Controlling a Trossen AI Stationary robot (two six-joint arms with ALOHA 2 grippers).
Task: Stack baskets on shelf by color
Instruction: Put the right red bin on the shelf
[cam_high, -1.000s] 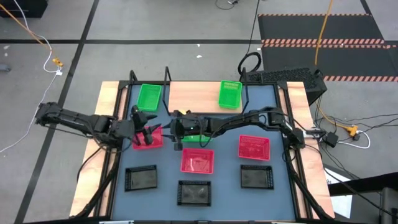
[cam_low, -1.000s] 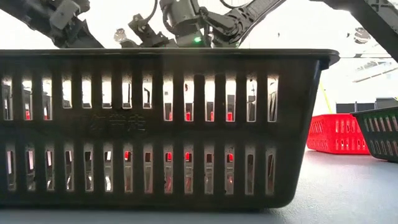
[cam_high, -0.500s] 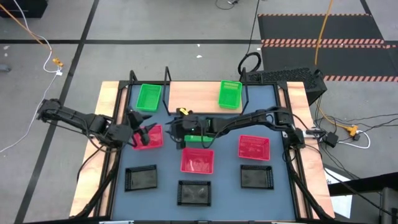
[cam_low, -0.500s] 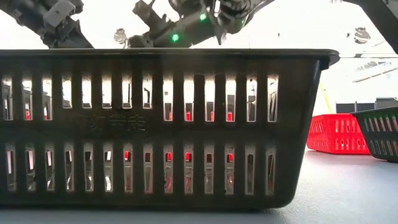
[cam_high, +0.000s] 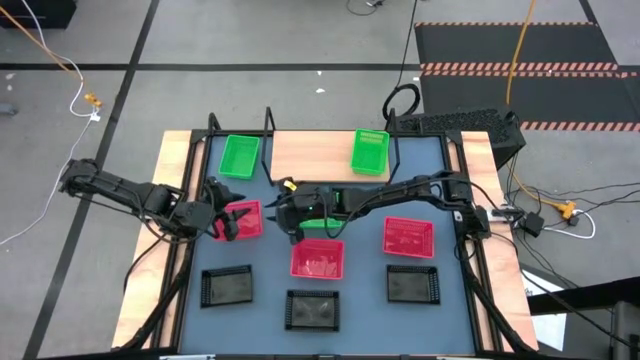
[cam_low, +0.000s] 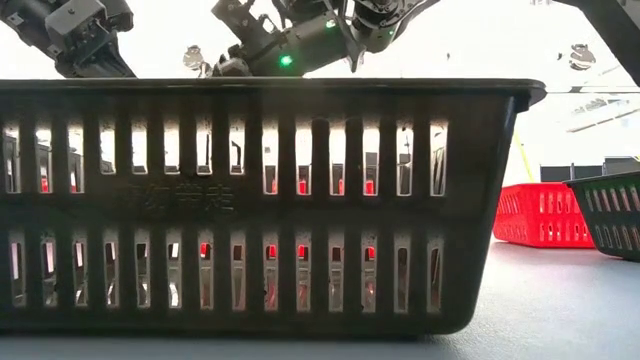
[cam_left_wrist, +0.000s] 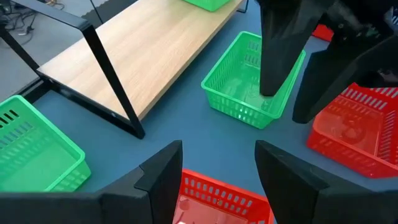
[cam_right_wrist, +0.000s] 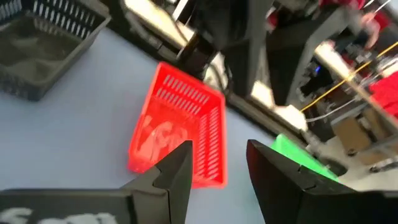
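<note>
Bright green baskets (cam_high: 239, 157) w/ slotted walls are seen; red baskets (cam_high: 408, 238) and black baskets (cam_high: 226, 287) are perforated likewise. Shelf (cam_high: 310, 155) is shown as light wood in a black frame. Worktop (cam_high: 355, 300) is blue-grey, w/ pale wood edges. Floor (cam_high: 250, 40) is grey, w/ an orange-striped dark mat (cam_high: 520, 68).

Bare wood shelf (cam_high: 305, 152) middle open between two green baskets (cam_high: 239, 157) (cam_high: 370, 151), black frame posts (cam_left_wrist: 112, 81) at its front, both arms crowding the surface (cam_high: 360, 255) centre
</note>
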